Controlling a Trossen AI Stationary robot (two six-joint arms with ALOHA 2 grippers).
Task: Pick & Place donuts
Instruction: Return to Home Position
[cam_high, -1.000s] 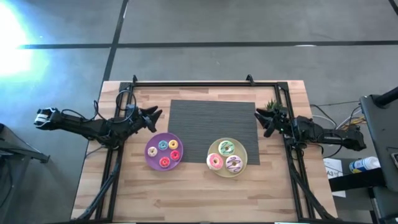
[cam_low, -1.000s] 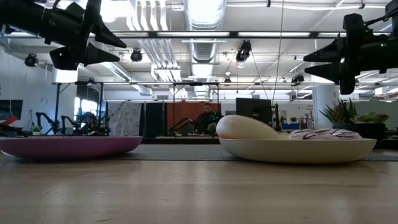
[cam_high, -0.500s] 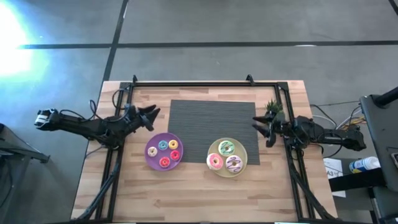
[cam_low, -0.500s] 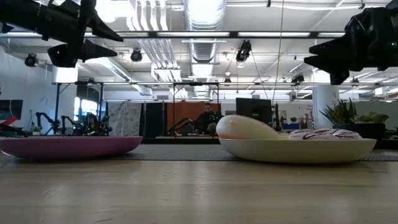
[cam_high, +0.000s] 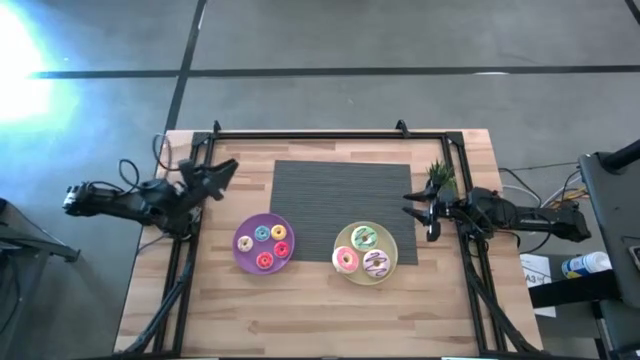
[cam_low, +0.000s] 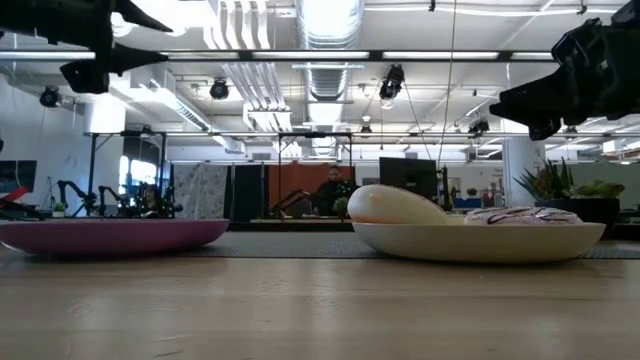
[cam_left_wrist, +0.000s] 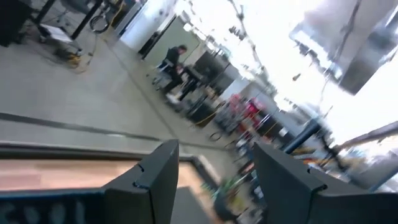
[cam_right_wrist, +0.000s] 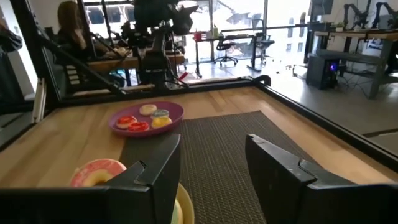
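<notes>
Several tiny donuts (cam_high: 264, 246) in red, yellow and pale colours lie on the round purple plate (cam_high: 242, 258), also seen in the right wrist view (cam_right_wrist: 175, 111). Three larger iced donuts lie on the pale-yellow plate (cam_high: 390, 244): green-white (cam_high: 363, 237), pink (cam_high: 346, 260), purple-white (cam_high: 376, 264). My left gripper (cam_high: 222, 168) hovers open over the table's left edge, far-left of the purple plate. It points up into the room (cam_left_wrist: 214, 180). My right gripper (cam_high: 413, 208) is open, level and above the table, right of the yellow plate. It faces the table's left side.
A dark grey ribbed mat (cam_high: 343, 195) lies on the far half of the wooden table, behind both plates. A small green plant (cam_high: 438, 172) stands near the right arm. Black frame rails (cam_high: 330, 133) run along the far edge and both sides. People sit in the room beyond (cam_right_wrist: 68, 25).
My left gripper has drawn back toward the table's left and far edges, rising and tipping upward. My right gripper has moved a little toward the table's middle and near side, rolling about its axis. Plates and donuts have stayed put.
</notes>
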